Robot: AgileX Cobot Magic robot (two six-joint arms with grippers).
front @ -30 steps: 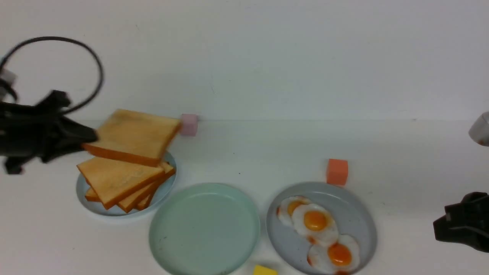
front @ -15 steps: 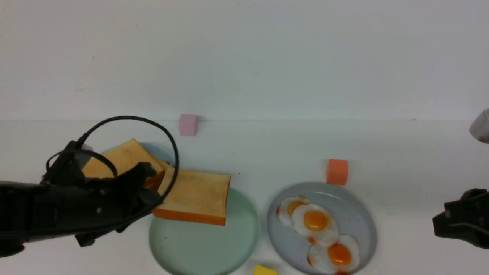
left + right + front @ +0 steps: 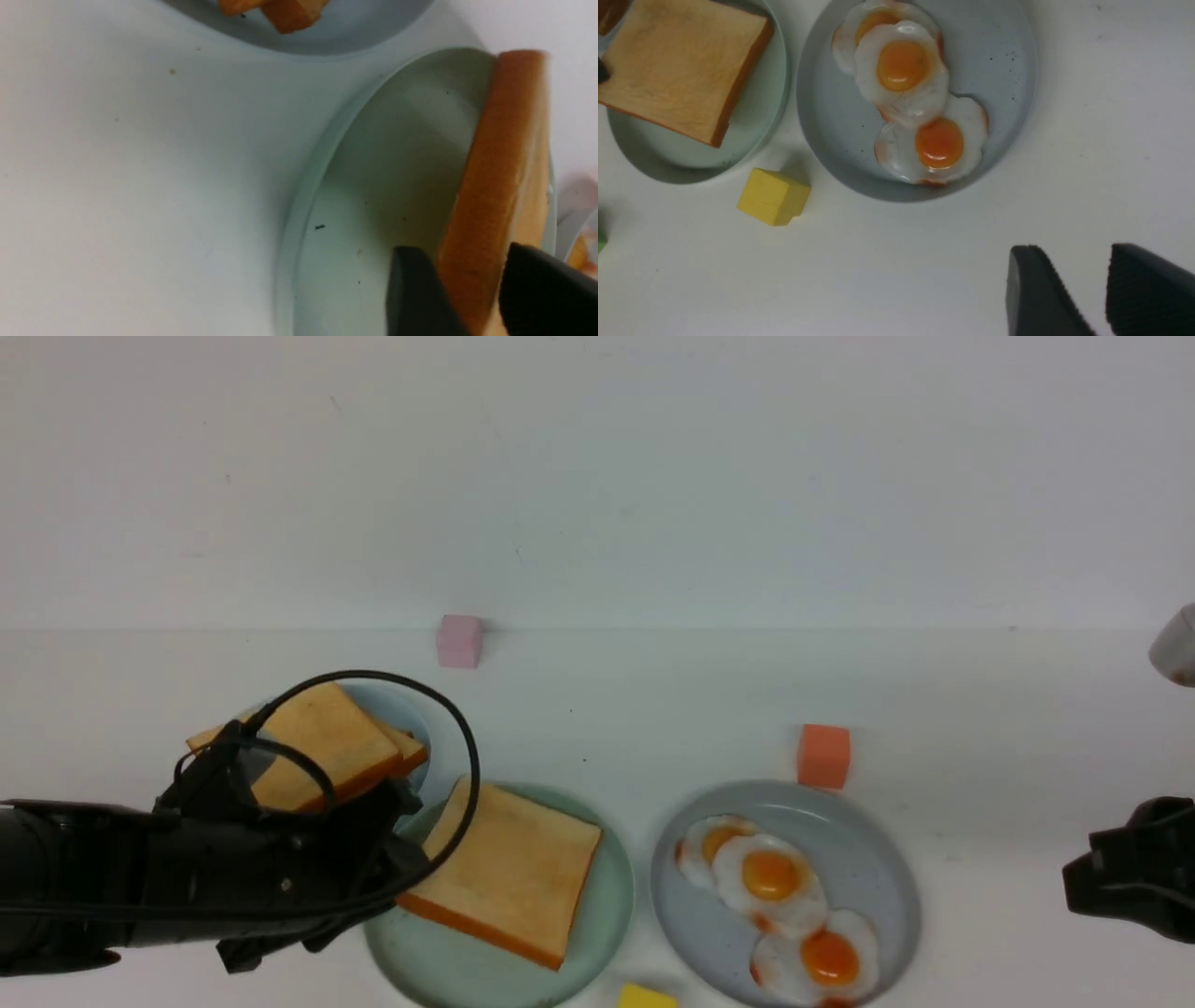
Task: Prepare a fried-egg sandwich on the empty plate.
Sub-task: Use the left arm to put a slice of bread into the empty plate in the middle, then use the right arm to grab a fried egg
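Black fingers on the left hand point(image 3: 462, 248) stand apart, one on either side of a crusted edge of the golden-brown toast slice point(image 3: 518, 877). The slice is positioned over the round mint-green plate point(image 3: 420, 957), with one crusted edge facing roughly toward the front; whether its full underside bears on the plate cannot be told. A black cable point(image 3: 475, 756) loops above the left hand and crosses the view of the slice near its left edge.

Behind and to the left of the mint-green plate, the pale-blue plate point(image 3: 411, 709) carries a loose pile of toast slices point(image 3: 322, 737), stacked at differing angles and partly hidden by the left arm point(image 3: 233, 863). To the right of the mint-green plate, a grey-blue plate point(image 3: 868, 840) carries three fried eggs point(image 3: 770, 877), white with orange yolks. Two of the eggs overlap at the rear left; the third lies nearer the front, in contact with the middle one.

A yellow block point(image 3: 770, 196) sits on the worktop point(image 3: 878, 261) near the front gap between these two plates. An orange block point(image 3: 823, 756) stands just behind the grey-blue plate, and a pink block point(image 3: 459, 641) stands farther back, near the wall point(image 3: 653, 476). At the far right, the right hand point(image 3: 1073, 247) has its fingers apart, with nothing between them.
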